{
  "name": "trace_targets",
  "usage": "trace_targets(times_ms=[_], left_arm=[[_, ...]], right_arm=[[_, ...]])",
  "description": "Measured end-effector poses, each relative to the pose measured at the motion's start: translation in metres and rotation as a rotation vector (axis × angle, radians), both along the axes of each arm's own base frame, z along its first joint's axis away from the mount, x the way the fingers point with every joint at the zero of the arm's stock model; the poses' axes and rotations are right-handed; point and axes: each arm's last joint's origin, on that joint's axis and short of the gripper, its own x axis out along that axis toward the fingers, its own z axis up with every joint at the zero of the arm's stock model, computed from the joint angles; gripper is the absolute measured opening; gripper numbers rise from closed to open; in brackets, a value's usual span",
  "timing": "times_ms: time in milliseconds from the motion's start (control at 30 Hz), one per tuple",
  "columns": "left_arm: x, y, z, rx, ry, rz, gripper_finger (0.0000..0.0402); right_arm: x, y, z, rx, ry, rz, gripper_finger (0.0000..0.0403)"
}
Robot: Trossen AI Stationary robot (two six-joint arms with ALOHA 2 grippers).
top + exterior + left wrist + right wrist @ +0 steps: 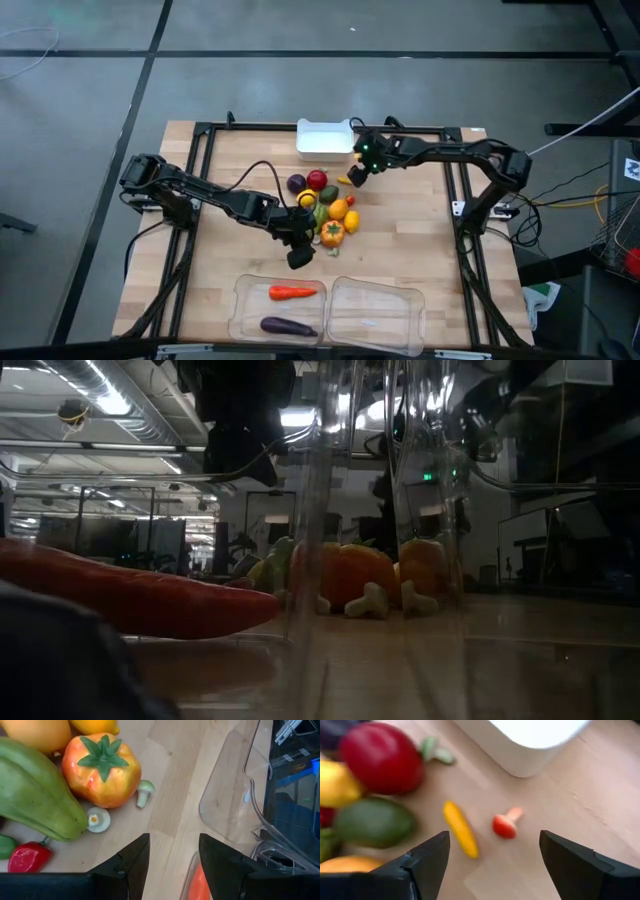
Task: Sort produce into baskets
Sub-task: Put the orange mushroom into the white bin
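Note:
The produce lies in a heap (325, 210) at the table's middle: a red apple (382, 757), a lemon (335, 785), an orange pepper (102, 767), a long green fruit (35, 795) and small pieces. My left gripper (172, 845) hangs open over bare wood at the heap's near side, beside the left clear basket (278, 308). In that basket lie an orange carrot (292, 293) and a purple eggplant (288, 326). My right gripper (495, 845) stands open above a tiny red mushroom (506, 825) and a small yellow piece (461, 835), near the white bin (325, 137).
A second clear basket (375, 315) stands at the near edge, right of the first. Two small pale mushrooms (145, 792) and a red chilli (27, 857) lie by the orange pepper. A black frame (200, 150) runs along the table's sides.

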Motion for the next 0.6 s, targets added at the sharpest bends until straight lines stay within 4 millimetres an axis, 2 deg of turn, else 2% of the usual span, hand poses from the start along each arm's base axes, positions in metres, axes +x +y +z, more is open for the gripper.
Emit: trace_targets(times_ms=[200,600], left_arm=[[0.000,0.000,0.000,0.016,-0.005,-0.015,0.0166],[0.000,0.001,0.000,0.053,-0.015,-0.021,0.0166]], right_arm=[[0.005,-0.013,-0.021,0.011,0.023,-0.036,0.0305],[0.007,-0.014,-0.023,-0.003,0.010,-0.049,0.0305]])
